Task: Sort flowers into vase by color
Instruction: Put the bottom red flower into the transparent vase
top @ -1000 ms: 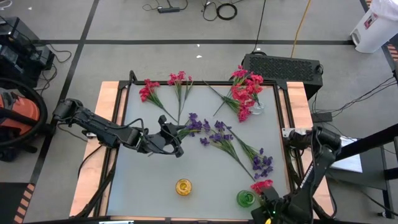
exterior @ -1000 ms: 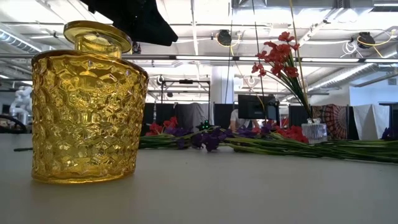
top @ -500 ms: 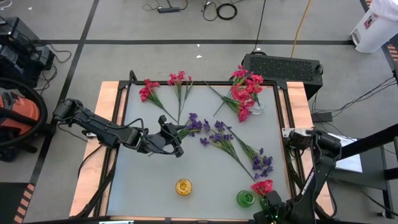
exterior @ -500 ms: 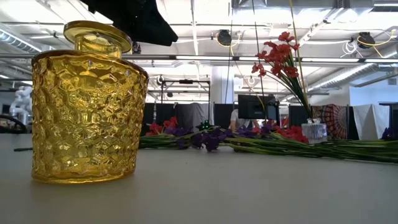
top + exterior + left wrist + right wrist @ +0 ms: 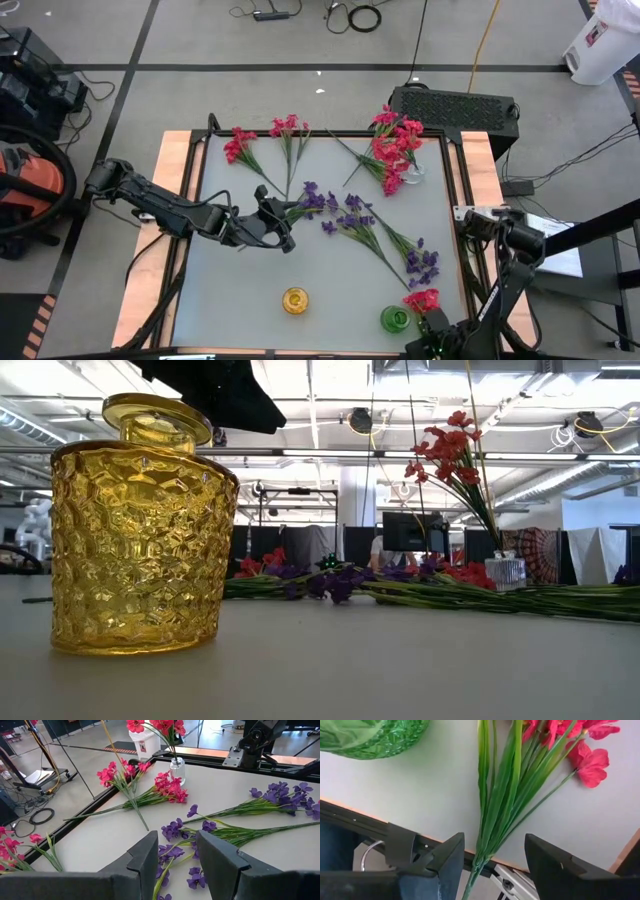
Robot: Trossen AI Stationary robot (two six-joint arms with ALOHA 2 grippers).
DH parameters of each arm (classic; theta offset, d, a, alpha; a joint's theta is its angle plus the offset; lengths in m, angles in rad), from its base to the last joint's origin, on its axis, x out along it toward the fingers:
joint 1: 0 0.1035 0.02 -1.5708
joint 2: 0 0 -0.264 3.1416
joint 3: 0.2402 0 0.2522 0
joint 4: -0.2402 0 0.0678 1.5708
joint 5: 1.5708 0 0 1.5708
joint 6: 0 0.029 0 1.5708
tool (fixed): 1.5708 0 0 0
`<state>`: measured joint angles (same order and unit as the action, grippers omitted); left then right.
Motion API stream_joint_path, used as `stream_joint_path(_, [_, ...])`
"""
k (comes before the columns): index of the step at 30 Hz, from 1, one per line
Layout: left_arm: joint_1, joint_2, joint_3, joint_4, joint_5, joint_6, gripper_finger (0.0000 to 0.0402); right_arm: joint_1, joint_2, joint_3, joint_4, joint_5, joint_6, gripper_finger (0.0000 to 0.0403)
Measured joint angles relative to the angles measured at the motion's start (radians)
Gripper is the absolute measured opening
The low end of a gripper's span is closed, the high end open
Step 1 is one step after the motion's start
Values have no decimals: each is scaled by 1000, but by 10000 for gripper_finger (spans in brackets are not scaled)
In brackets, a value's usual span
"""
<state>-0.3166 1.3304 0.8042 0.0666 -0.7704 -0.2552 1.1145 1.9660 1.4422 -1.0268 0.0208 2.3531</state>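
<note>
My right gripper (image 5: 493, 840) is open at the table's near right corner and points down. Its fingers stand on either side of the stem end of a red flower sprig (image 5: 502, 795) without touching it. This sprig (image 5: 421, 299) lies on the table beside the green vase (image 5: 395, 319). My left gripper (image 5: 283, 228) hovers open at the table's middle left, with purple sprigs (image 5: 175, 827) lying on the table beyond its fingers. More purple flowers (image 5: 425, 265) lie at the middle right. Red and pink sprigs (image 5: 238, 145) lie at the far edge.
A yellow glass vase (image 5: 295, 300) stands near the table's front edge, large in the low view (image 5: 140, 530). A clear vase (image 5: 413, 172) with red flowers stands at the far right, with more sprigs lying beside it. The table's frame edge (image 5: 365, 822) runs close under my right gripper.
My right gripper has sunk a little toward the red sprig at the near right corner, still open. The flowers and the vases have not moved.
</note>
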Motion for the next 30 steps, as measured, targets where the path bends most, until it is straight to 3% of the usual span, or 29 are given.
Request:
stream_joint_path(22, [0,0,0,0,0,0,144,-8,18,0,-56,9,18,200])
stream_joint_path(30, [0,0,0,0,0,0,144,-31,18,0,-48,59,-10,200])
